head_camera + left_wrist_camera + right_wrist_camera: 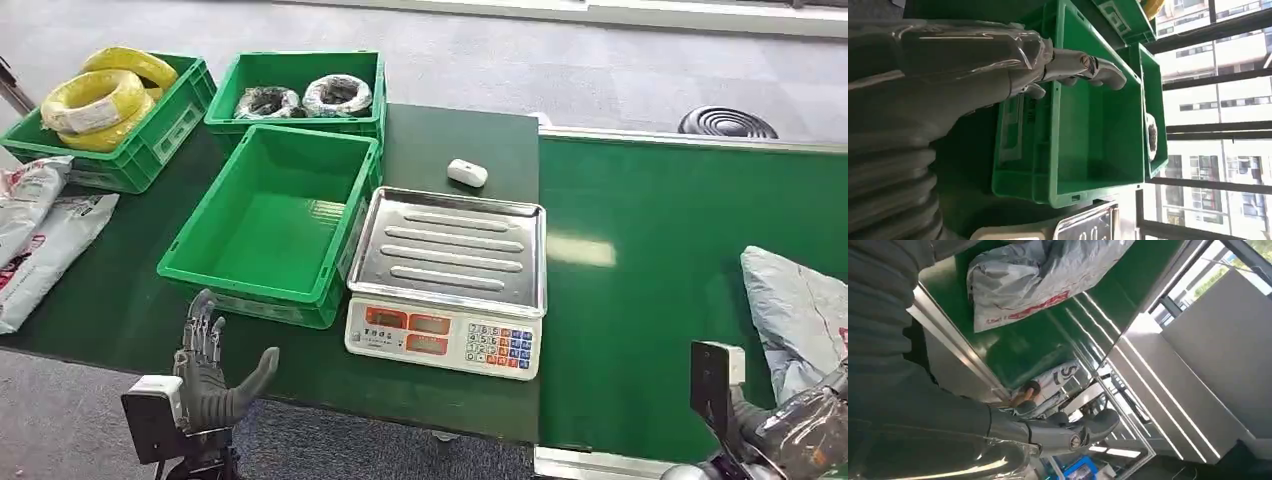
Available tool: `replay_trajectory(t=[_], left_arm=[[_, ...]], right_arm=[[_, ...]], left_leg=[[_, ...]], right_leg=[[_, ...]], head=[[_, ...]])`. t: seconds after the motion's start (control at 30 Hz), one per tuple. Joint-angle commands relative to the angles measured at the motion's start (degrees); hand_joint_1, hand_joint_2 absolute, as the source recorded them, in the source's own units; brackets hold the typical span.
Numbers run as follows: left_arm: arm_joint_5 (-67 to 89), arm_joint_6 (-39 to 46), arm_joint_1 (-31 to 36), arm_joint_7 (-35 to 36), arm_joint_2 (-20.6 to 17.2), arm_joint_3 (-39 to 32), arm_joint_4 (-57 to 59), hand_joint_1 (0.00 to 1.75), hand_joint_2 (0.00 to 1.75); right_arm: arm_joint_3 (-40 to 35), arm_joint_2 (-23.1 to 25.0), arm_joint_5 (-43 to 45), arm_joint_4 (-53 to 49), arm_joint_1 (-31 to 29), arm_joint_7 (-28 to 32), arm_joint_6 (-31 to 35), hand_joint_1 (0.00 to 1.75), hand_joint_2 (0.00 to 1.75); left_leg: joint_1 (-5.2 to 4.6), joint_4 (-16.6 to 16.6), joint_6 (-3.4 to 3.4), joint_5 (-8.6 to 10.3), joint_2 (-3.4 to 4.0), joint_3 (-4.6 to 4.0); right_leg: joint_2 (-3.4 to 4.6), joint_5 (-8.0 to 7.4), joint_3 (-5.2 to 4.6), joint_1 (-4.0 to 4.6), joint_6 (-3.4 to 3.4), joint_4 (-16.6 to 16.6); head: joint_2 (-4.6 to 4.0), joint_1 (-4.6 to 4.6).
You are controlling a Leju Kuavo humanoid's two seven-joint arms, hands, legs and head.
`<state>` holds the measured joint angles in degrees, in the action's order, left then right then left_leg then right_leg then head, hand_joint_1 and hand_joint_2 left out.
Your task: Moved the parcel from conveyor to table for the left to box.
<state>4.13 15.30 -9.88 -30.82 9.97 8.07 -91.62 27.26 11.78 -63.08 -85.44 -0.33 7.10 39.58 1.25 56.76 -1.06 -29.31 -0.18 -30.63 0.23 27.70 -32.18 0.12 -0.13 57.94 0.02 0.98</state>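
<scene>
The right hand (pixel 1068 432), fingers spread and holding nothing, hovers near the crumpled grey plastic parcel (pixel 795 310) on the green conveyor belt (pixel 650 300), far nearer it than the left hand (pixel 210 375).

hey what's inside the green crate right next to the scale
Nothing: the crate beside the scale shows only its bare green floor. Its near wall hides a strip of that floor.

The left robot hand (pixel 208 375) is dark grey, with slim jointed fingers and a thick grey thumb. A white and black box sits at its wrist. The right robot hand (pixel 1068 432) has a grey ribbed cover under glossy clear plastic film.
</scene>
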Motion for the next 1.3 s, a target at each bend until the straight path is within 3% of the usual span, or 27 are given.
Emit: replay_trajectory(t=[0.03,0.1,0.13,0.2,0.3,0.4,0.6,0.77,0.87,1.07,1.3], left_arm=[[-0.24,0.05,0.88,0.15,-1.91,0.90,3.37,0.00,1.75],[-0.24,0.05,0.88,0.15,-1.91,0.90,3.37,0.00,1.75],[-0.52,-0.01,0.98,0.12,-2.24,1.19,3.37,0.00,1.75],[-1.63,0.07,1.46,-0.04,-3.38,1.45,3.79,0.00,1.75],[-2.60,0.51,1.62,-0.06,-4.14,1.34,4.00,0.00,1.75],[-3.09,0.63,1.24,-0.19,-4.57,1.32,4.17,0.00,1.75],[-3.80,1.97,0.75,-0.92,-5.17,1.55,4.69,0.00,1.75],[-4.24,3.02,0.51,-1.48,-5.28,1.51,5.15,0.00,1.75],[-4.35,3.27,0.82,-1.33,-5.31,1.86,4.97,0.00,1.75],[-4.49,3.04,0.43,-0.62,-6.13,1.85,3.09,0.00,1.75],[-4.25,2.94,-0.41,-0.28,-6.72,1.40,2.48,0.00,1.75]], right_arm=[[2.61,-2.24,-0.08,7.34,-2.68,-0.42,0.42,0.00,1.75],[2.61,-2.24,-0.08,7.34,-2.68,-0.42,0.42,0.00,1.75],[4.05,-2.73,-3.62,9.70,-3.39,-6.21,-2.35,0.00,1.75],[6.20,-9.04,-1.34,20.45,-8.34,-9.37,-6.30,0.00,1.75],[9.03,-14.60,2.17,33.06,-14.04,-8.39,-9.31,0.00,1.75],[9.06,-15.98,1.96,38.81,-16.80,-8.00,-10.36,0.00,1.75],[5.26,-11.73,1.27,38.03,-17.76,-6.49,-9.83,0.00,1.75],[1.92,-7.37,-1.95,33.27,-16.39,-11.60,-7.63,0.00,1.75],[1.56,-7.96,-6.13,32.41,-15.66,-14.86,-4.68,0.00,1.75],[4.08,-11.91,-3.63,39.07,-19.33,-11.23,-6.09,0.00,1.75],[3.99,-11.87,-5.89,41.85,-20.65,-12.92,-4.73,0.00,1.75]], left_leg=[[-0.08,-0.16,0.08,0.08,0.04,0.09],[-0.03,-0.07,0.04,0.03,-0.02,0.07],[-0.08,-0.16,0.08,0.08,0.00,0.08],[-0.04,-0.10,0.06,0.05,0.01,0.09],[-0.03,-0.13,0.09,0.07,0.05,0.12],[-0.13,-0.20,0.16,0.18,0.09,0.07],[-0.18,-0.14,0.12,0.11,0.17,0.09],[-0.22,-0.27,0.14,0.15,0.30,0.15],[-0.16,-0.10,0.13,0.10,0.13,0.03],[-0.20,-0.07,0.16,0.11,0.04,-0.01],[-0.21,-0.10,0.13,0.13,0.05,0.00]], right_leg=[[0.00,-0.08,0.06,-0.07,0.05,-0.13],[-0.02,-0.02,0.06,-0.02,0.02,-0.06],[-0.02,-0.07,0.06,-0.07,0.04,-0.13],[0.01,-0.06,0.08,-0.03,0.04,-0.11],[0.02,-0.10,0.14,-0.03,0.07,-0.18],[0.05,-0.24,0.09,-0.12,0.15,-0.24],[0.16,-0.19,0.01,-0.18,0.13,-0.10],[0.31,-0.24,-0.03,-0.20,0.13,-0.15],[0.15,-0.16,-0.04,-0.14,0.14,-0.05],[0.06,-0.15,-0.03,-0.18,0.17,-0.04],[0.08,-0.16,-0.06,-0.21,0.14,-0.05]], head=[[0.00,0.00],[0.00,0.00],[0.00,0.00],[0.00,0.00],[0.00,0.02],[0.00,0.00],[0.00,0.00],[0.00,0.00],[0.00,0.02],[0.00,0.00],[0.00,0.02]])
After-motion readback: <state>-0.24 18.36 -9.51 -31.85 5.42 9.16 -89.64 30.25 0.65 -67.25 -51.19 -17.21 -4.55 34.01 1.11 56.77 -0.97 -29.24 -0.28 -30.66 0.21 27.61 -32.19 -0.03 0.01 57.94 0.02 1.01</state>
